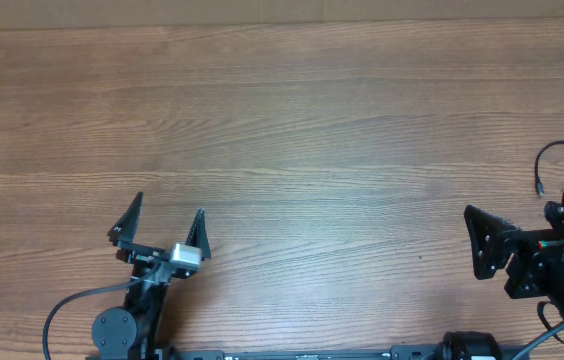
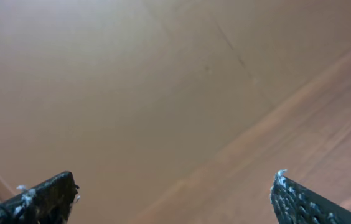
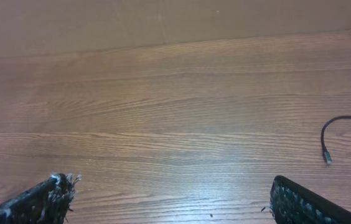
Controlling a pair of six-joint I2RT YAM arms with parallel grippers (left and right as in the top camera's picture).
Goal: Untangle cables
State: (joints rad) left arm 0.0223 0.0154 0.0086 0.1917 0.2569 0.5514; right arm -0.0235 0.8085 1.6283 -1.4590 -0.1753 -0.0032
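At far right, loose black cables (image 1: 539,165)

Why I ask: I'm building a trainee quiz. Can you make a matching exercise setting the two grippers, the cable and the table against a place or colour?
Things:
1 left gripper
2 right gripper
3 cable
4 table

Descriptions:
A brown wood grain
B thin, black, at the overhead view's right edge
C lower left of the overhead view, jaws open
D lower right of the overhead view, jaws open

Pairs: 1-C, 2-D, 3-B, 4-A.
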